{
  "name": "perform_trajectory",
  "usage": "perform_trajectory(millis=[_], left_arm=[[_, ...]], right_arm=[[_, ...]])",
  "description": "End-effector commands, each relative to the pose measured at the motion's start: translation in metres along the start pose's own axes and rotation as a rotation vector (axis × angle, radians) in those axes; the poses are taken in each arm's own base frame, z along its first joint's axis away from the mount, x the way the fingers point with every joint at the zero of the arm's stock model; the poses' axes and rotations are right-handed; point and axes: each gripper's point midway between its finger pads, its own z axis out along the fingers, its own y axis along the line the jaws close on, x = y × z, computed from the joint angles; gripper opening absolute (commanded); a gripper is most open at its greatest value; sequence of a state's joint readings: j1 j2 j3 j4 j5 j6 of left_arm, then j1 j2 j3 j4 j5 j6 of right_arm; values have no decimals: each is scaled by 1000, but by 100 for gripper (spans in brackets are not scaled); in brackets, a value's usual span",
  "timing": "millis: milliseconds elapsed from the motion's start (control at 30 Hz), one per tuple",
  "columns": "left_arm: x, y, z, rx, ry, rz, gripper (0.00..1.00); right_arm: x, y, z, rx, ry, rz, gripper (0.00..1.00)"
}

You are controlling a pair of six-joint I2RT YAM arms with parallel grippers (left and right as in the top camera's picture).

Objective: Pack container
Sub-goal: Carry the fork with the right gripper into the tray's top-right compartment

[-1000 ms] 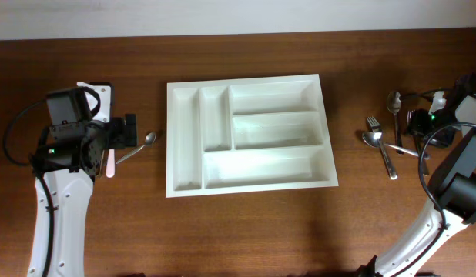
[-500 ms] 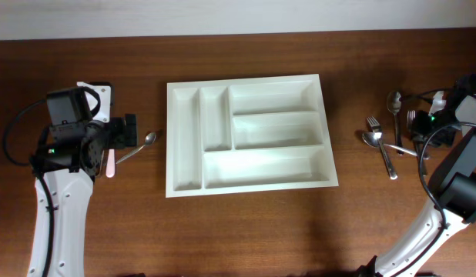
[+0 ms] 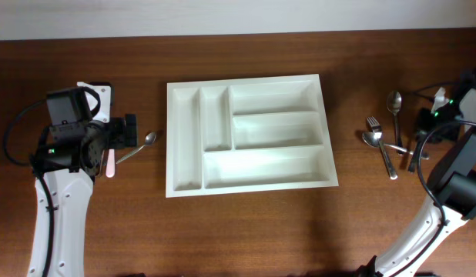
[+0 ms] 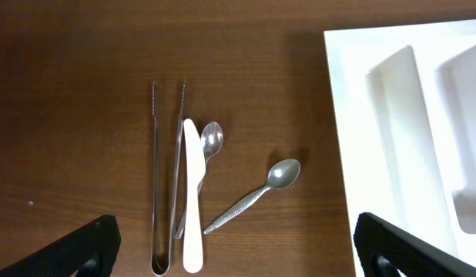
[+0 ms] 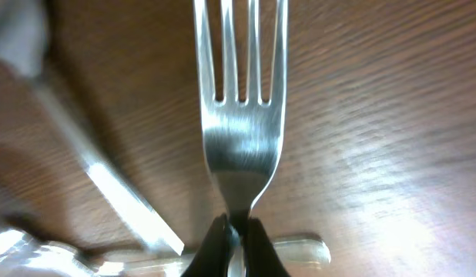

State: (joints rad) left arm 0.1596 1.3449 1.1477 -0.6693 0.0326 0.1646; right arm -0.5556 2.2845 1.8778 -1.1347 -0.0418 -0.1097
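Observation:
The white container (image 3: 249, 131) lies mid-table, all its compartments bare; its left edge shows in the left wrist view (image 4: 407, 138). My left gripper (image 3: 132, 131) hovers open (image 4: 238, 258) above metal tongs (image 4: 165, 185), a white knife (image 4: 192, 200) and two spoons (image 4: 209, 146) (image 4: 257, 196), touching none. At the far right, my right gripper (image 3: 424, 132) is shut (image 5: 236, 246) on the neck of a steel fork (image 5: 239, 131), tines pointing away from the fingers.
On the wood right of the container lie another fork (image 3: 380, 146) and two spoons (image 3: 393, 101) (image 3: 370, 138). Under the held fork, blurred cutlery shows, including a steel handle (image 5: 300, 250). The left arm's spoon (image 3: 145, 142) lies just left of the container.
My right gripper has closed onto the fork and shifted slightly over the right-hand cutlery pile. The left arm and the container have not moved.

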Motion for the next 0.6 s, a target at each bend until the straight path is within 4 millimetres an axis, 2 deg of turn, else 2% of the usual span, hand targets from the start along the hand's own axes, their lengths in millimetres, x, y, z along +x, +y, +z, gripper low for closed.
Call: perform_trajectory(millis=[0,100,200,233,267,333,400,567], left_arm=[[-5,3,-2,-10,-10,11,99],[-5,3,-2,-10,-10,11,99],[-5,3,-2,-10,-10,11,99],[-5,3,-2,-10,-10,11,99],[-5,3,-2,-11,-10,11,99],[-5,3,-2,-10,-10,11,99],[-5,3,-2,-10,-10,11,99],[-5,3,-2,-11,-10,11,99]], right_arm=[[-32,7,-65,-15,-150,-16,4],[-42,28,-118,-53,-240,-52,4],[-45,66,-166,-123,-325,-132,4],[-45,84,-180,-148,-353,-181,4],[-41,123,-200,-204,-395,-315,4],[-33,168,-212,-250,-426,-486,4],[-26,208,-214,-262,-445,-637,4],[9,305,-197,-264,-465,-1116,4]])
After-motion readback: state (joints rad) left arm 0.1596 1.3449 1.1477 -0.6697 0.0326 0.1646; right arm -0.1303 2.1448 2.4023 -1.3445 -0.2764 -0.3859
